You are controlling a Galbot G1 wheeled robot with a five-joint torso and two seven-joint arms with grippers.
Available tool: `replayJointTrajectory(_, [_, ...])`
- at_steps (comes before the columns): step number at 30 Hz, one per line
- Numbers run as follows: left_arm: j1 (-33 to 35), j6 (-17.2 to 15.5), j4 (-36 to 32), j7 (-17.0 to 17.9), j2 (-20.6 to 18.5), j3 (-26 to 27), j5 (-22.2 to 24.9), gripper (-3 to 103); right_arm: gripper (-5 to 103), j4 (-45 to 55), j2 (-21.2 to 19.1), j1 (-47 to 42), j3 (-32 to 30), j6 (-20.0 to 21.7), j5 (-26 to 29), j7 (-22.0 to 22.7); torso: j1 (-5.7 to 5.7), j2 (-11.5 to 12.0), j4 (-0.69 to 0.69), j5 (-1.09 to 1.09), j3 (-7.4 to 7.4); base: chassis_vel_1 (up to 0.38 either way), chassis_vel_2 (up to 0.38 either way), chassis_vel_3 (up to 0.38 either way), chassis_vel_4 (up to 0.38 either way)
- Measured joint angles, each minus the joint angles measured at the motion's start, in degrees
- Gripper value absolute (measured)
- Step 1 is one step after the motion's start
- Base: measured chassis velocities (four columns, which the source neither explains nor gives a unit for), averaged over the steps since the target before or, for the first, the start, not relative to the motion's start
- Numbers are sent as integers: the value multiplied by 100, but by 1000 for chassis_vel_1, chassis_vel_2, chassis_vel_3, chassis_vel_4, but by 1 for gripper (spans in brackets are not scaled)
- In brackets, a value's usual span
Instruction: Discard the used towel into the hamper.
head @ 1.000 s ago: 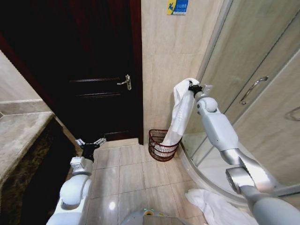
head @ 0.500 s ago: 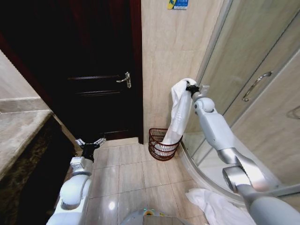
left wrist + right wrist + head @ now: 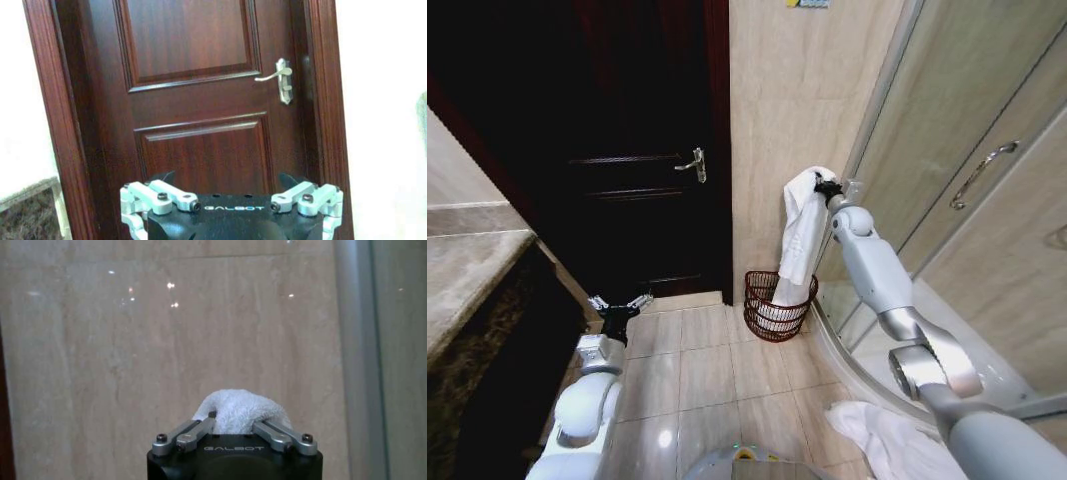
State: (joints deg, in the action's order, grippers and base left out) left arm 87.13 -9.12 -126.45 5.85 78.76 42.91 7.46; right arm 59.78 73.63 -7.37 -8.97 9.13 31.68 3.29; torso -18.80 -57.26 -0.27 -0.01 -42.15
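Note:
A white towel (image 3: 802, 235) hangs long from my right gripper (image 3: 825, 187), which is shut on its top end, held up against the beige wall. In the right wrist view the fingers pinch a bunched fold of the towel (image 3: 241, 411), with my right gripper (image 3: 233, 426) closed around it. The towel's lower end drops into the hamper (image 3: 777, 305), a dark red-brown openwork basket on the floor in the corner, directly below. My left gripper (image 3: 620, 303) is low at the left, open, facing the dark door; in its own view the left gripper (image 3: 230, 200) holds nothing.
A dark wooden door (image 3: 627, 150) with a metal handle (image 3: 693, 165) stands left of the hamper. The curved glass shower enclosure (image 3: 967, 180) fills the right. Another white towel (image 3: 882, 440) lies on the floor near my base. A stone counter (image 3: 467, 290) runs along the left.
My right gripper has moved left with the towel, bringing it more squarely over the hamper. The head camera has tilted a little. The left arm has not moved.

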Motion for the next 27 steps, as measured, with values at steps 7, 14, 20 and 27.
replayJointTrajectory(7, [0,0,0,0,0,0,0,100,5,-262,144,158,10,-41,-120,-41,93,202,1,0,109,0,0,0,0])
replayJointTrajectory(14, [0,0,0,0,0,0,0,100,5,-253,76,121,-22,-42,-131,-50,172,383,-1,1,210,0,0,0,0])
replayJointTrajectory(20, [0,0,0,0,0,0,0,100,5,-273,56,84,-77,-45,-148,-70,231,512,0,1,280,0,0,0,0])
replayJointTrajectory(27, [0,0,0,0,0,0,0,100,5,-325,31,46,-143,-61,-177,-132,327,721,0,1,394,0,0,0,0])
